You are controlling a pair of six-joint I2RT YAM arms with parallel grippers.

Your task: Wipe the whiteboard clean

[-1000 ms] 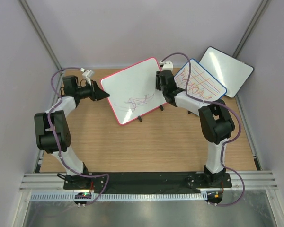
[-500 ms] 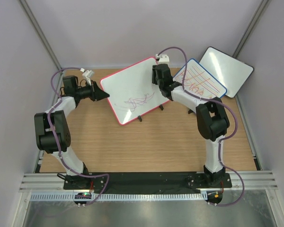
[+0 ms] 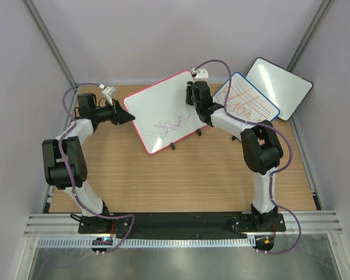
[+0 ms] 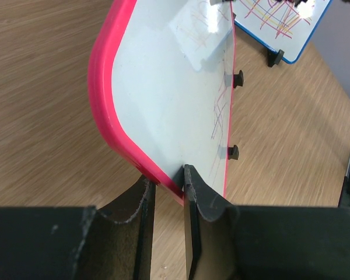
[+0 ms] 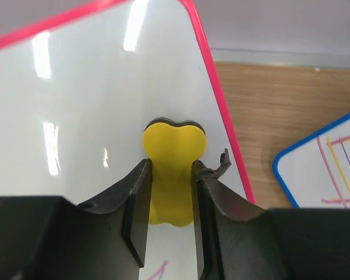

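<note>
The whiteboard [image 3: 160, 108] with a red-pink frame stands tilted on small black feet at the back of the table, with purple-red scribbles [image 3: 170, 125] low on its face. My left gripper [image 3: 130, 118] is shut on its left frame edge, and the left wrist view shows the pink frame [image 4: 105, 87] between my left gripper's [image 4: 167, 178] fingers. My right gripper [image 3: 193, 96] is shut on a yellow bone-shaped eraser [image 5: 174, 143]. The right wrist view shows my right gripper [image 5: 170, 166] holding it against the board's white face [image 5: 87, 87] near the upper right corner, above the scribbles.
A smaller blue-framed board [image 3: 248, 99] with red and yellow lines leans just right of the right arm; it also shows in the right wrist view [image 5: 332, 163]. A black-framed blank board [image 3: 279, 87] leans behind it. Enclosure walls stand close on three sides.
My right gripper has moved with the eraser up the board toward its top right corner. The left gripper and the board have not moved.
</note>
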